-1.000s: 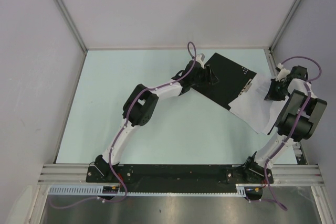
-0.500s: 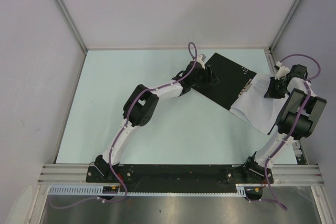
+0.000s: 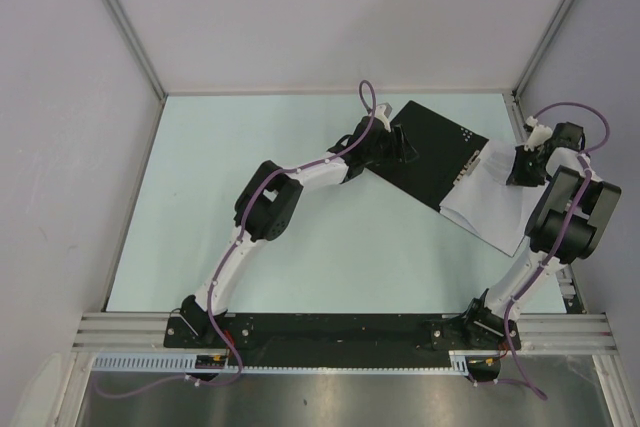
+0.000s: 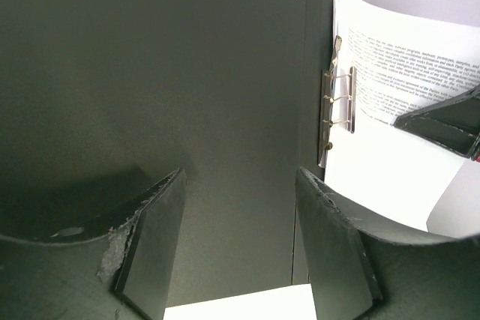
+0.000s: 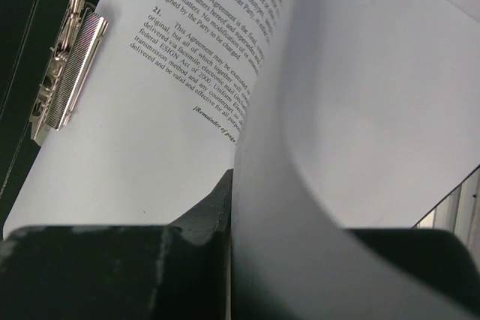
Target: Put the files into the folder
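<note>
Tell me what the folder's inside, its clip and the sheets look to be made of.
The folder: matte black inside, flat and stiff, so board or plastic; I cannot tell which. The clip: ribbed and silvery with bright highlights, probably metal. The sheets: thin white paper, one with printed text, another bending in a soft curl.
</note>
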Robot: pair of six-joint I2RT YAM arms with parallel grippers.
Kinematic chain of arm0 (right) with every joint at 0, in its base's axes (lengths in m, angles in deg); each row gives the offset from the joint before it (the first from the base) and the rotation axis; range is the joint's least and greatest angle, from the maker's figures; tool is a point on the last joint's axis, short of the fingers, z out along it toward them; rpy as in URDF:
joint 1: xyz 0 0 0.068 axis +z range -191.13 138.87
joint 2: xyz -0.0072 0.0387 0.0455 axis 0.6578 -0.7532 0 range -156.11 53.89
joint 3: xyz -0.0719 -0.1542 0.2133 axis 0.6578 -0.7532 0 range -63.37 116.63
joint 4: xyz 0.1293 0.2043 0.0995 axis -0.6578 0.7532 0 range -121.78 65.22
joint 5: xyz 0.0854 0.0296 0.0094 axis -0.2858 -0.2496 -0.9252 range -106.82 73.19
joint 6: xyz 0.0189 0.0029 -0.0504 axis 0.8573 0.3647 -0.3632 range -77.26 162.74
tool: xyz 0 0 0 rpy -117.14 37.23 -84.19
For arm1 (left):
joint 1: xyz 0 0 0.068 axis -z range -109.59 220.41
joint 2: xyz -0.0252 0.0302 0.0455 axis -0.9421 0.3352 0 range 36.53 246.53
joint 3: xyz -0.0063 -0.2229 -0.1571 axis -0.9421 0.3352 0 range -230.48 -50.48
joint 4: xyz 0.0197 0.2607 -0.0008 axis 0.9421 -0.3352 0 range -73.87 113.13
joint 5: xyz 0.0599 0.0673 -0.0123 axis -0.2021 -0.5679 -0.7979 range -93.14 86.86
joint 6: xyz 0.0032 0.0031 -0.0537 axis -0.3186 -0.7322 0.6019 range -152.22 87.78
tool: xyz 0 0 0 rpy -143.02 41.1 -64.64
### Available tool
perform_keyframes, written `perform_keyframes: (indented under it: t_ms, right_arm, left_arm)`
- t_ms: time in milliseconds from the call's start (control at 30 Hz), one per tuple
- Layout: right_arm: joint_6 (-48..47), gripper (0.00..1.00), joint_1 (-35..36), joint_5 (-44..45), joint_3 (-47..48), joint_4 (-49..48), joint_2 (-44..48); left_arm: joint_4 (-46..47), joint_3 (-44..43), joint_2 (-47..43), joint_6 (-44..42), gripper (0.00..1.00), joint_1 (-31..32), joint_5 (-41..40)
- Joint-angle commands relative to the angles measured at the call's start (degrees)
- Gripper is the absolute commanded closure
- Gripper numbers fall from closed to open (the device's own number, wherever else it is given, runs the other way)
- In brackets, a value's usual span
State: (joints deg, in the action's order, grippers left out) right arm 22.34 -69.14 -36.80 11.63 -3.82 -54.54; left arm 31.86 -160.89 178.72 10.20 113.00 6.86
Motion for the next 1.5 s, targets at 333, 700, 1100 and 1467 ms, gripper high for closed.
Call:
perform_keyframes:
  t_ms: [333, 700, 1100, 1467]
  right_arm:
    - [-0.3, 0.85, 0.7, 1.2, 2.5, -4.7, 0.5]
    - [8.2, 0.39, 1.6, 14.5, 5.0, -1.3, 1.3]
    - [21.9, 0.0, 5.1, 42.1, 5.2, 10.9, 20.0]
    - [28.5, 0.05, 17.7, 13.3, -2.1, -5.9, 13.6]
  left_arm:
    - [1.0, -2.2, -3.3, -0.8, 0.34, 0.4, -0.3]
    - [0.8, -2.2, -3.6, -1.3, 0.33, 0.5, 0.4]
    - [-11.8, -7.8, -6.6, -8.2, 0.23, -0.4, 6.4]
    - [-16.0, -4.0, -13.3, -13.8, 0.16, -5.8, 13.2]
